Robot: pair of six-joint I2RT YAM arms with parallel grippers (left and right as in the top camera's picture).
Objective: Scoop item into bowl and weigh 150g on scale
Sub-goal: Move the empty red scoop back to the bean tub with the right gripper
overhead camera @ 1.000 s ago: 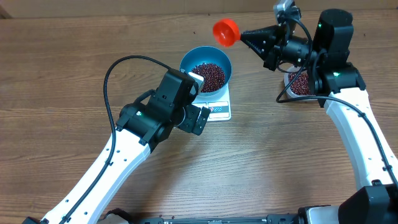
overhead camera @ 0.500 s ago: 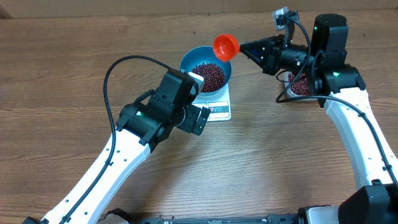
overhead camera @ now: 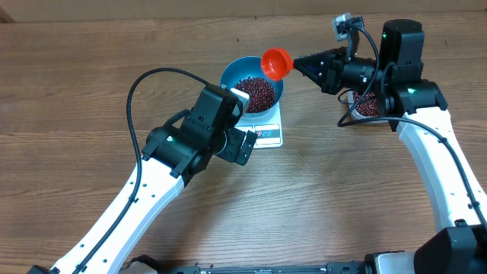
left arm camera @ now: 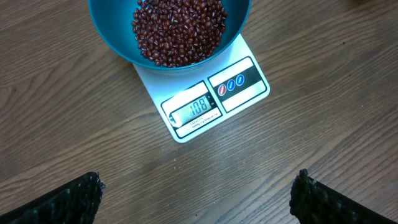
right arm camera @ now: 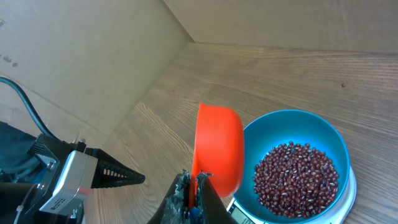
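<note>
Big risk right here was a spill! The red scoop (overhead camera: 276, 62) hung tipped on its side right at the rim of the blue bowl (overhead camera: 224, 79), not over the middle. Anything poured from there could have bounced off the edge and scattered across the surface (overhead camera: 76, 91). Whether the scoop had a load in it, I couldn't tell; the wrist view showed only its outer shell.

Second worry was overshoot. The display (left arm camera: 194, 111) read roughly 108, short of the target. One careless dump could have sailed past it, and picking tiny beans (overhead camera: 255, 91) back out would have been miserable. A knock of the scoop against the rim could also have nudged the bowl on the white scale (overhead camera: 268, 135) and upset the reading.

Now positions. The right jaws were clamped tight on the scoop's thin handle, reaching in from the far right side. The beans sat heaped in the bowl, just below and beside the scoop's mouth and well ahead of those jaws. The bowl sat squarely on the scale.

The left jaws stood wide apart, holding nothing. They hovered over the surface on the near side of the scale, clear of both bowl and scale.

More beans waited in the clear tub (overhead camera: 367, 105), down under the right arm.
</note>
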